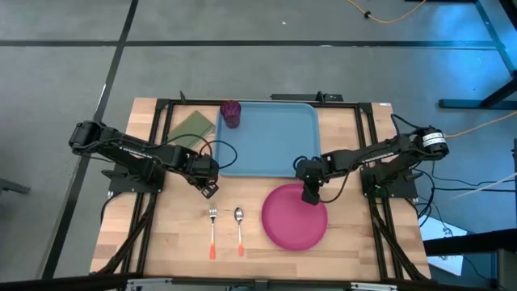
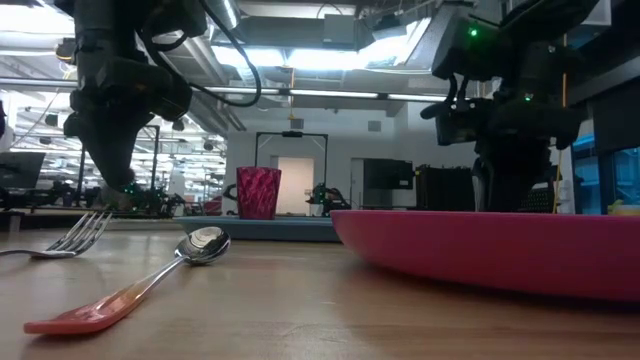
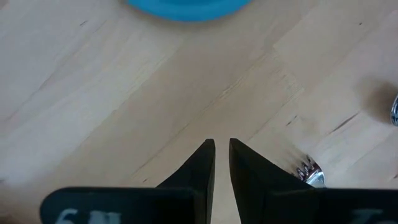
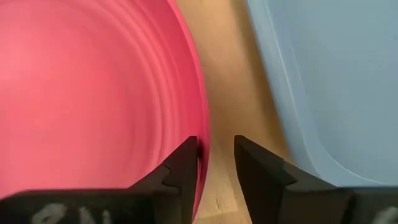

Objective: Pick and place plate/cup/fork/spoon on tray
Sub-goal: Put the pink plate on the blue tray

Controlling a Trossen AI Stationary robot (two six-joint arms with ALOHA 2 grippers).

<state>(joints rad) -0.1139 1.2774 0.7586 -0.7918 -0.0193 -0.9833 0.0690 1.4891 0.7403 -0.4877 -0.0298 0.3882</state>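
Observation:
The pink plate (image 1: 295, 218) lies flat on the table at the right front. My right gripper (image 1: 309, 196) is open at the plate's far rim, one finger inside the rim and one outside (image 4: 216, 144). The fork (image 1: 212, 230) and the spoon (image 1: 239, 229) lie side by side at the front, handles toward the near edge. My left gripper (image 1: 208, 189) hovers just beyond the fork's tines (image 3: 309, 171), shut to a narrow slit and empty. The dark red cup (image 1: 231, 112) stands upright in the far left corner of the light blue tray (image 1: 266, 137). My right gripper comes from above with its fingers pointing down, astride the plate's far rim (image 4: 202, 146). The inner finger (image 4: 185, 158) stands close against the rim's inner side; I cannot tell whether it touches. Bare wood shows between the rim and the outer finger. The plate rests on the table.
An olive-green pad (image 1: 191, 129) lies left of the tray at the far left. A strip of bare wood separates the plate's rim from the tray's near edge (image 4: 280, 124). The tray's floor beside the cup is bare.

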